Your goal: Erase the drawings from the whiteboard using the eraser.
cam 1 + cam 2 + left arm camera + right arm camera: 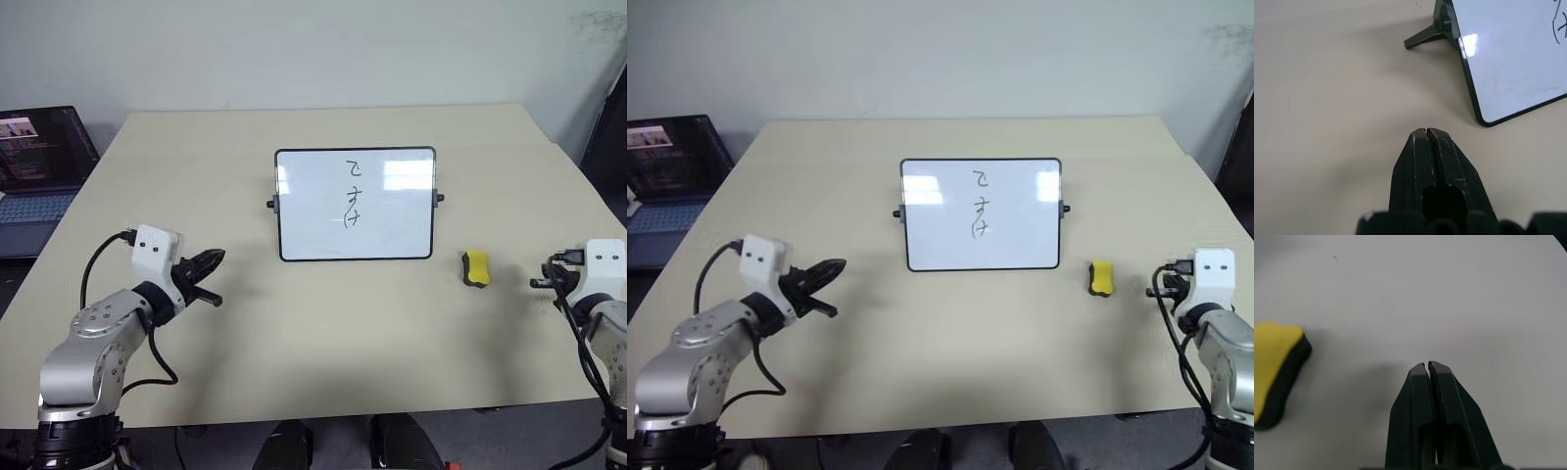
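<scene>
On the beige table (294,333), the eraser (476,269) is seen lying beside the whiteboard (392,220), its length pointing away from the robot. It is nearest the right gripper (1426,366), which is closed and empty, as is the left gripper (1426,132).

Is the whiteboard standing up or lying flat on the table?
Standing, leaning back. The whiteboard rests on its bottom edge on the table, and the left wrist view shows a black support leg angled out behind it.

Even, soft overhead light left the table (323,323) bright with faint shadows, two pale window-like glare patches sat on the whiteboard (392,230), and the wrist views looked slightly soft.
</scene>
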`<action>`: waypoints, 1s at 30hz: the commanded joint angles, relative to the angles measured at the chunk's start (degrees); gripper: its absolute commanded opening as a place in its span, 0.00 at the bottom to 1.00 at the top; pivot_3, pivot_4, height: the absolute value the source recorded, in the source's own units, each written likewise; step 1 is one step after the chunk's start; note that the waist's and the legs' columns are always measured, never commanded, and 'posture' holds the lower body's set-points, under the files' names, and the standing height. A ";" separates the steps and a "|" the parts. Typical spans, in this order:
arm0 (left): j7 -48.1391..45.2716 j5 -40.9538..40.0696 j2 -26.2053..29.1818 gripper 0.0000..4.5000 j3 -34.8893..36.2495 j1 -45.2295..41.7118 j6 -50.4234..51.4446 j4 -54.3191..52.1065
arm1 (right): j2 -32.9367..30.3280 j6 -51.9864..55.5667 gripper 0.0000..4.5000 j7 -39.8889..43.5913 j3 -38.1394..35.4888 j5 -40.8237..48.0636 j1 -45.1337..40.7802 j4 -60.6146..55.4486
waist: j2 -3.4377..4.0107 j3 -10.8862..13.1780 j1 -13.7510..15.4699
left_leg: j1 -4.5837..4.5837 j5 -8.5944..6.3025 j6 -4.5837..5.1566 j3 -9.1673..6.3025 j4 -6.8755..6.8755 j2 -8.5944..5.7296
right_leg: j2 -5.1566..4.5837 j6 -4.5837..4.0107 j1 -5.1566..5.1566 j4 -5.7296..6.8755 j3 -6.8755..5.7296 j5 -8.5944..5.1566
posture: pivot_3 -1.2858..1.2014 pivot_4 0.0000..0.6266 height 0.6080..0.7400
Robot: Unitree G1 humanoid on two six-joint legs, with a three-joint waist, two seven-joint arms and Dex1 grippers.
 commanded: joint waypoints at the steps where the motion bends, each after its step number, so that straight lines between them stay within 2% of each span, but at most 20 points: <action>1: 0.14 -0.77 0.26 0.01 0.53 -0.76 0.16 -2.87 | 0.16 1.46 0.01 -0.86 -1.95 0.96 -0.31 -4.46 | 0.00 0.00 -0.08 | 0.00 0.00 0.00 0.00 0.01 0.00 | 0.00 0.00 0.00 0.01 0.00 0.00 | 0.52 0.24 1.00; 4: 0.03 -0.29 0.37 0.01 0.31 -1.08 -0.42 -2.12 | 0.99 0.06 0.01 -1.13 -0.17 0.09 -1.52 -2.04 | 0.00 0.00 -0.11 | 0.04 0.00 0.00 0.03 0.02 0.00 | 0.01 0.00 0.01 0.07 0.02 0.00 | 0.52 0.24 1.00; 10: -0.12 -0.70 1.94 0.01 2.50 -0.42 0.38 -2.08 | 2.10 2.30 0.01 -2.01 0.51 0.99 -3.20 -4.77 | 0.00 0.00 -0.02 | 0.04 0.01 0.01 0.00 0.02 -0.01 | 0.03 -0.01 0.01 0.11 0.00 0.01 | 0.52 0.24 1.00; 18: -0.12 -0.01 1.85 0.01 1.91 0.56 -0.54 -2.51 | 3.76 2.63 0.01 -3.02 1.20 0.46 -4.09 -5.24 | 0.00 0.00 -0.04 | 0.04 0.01 0.01 0.00 0.02 -0.01 | 0.02 -0.01 0.01 0.09 0.00 0.01 | 0.52 0.24 1.00; 30: -1.01 -0.26 1.70 0.01 0.16 -3.88 -0.38 -0.57 | 1.79 6.62 0.01 -2.21 0.97 0.70 -6.14 -7.35 | 0.00 0.00 -0.07 | 0.03 0.01 0.01 0.01 0.02 -0.02 | 0.03 -0.01 0.01 0.09 -0.01 0.01 | 0.52 0.24 1.00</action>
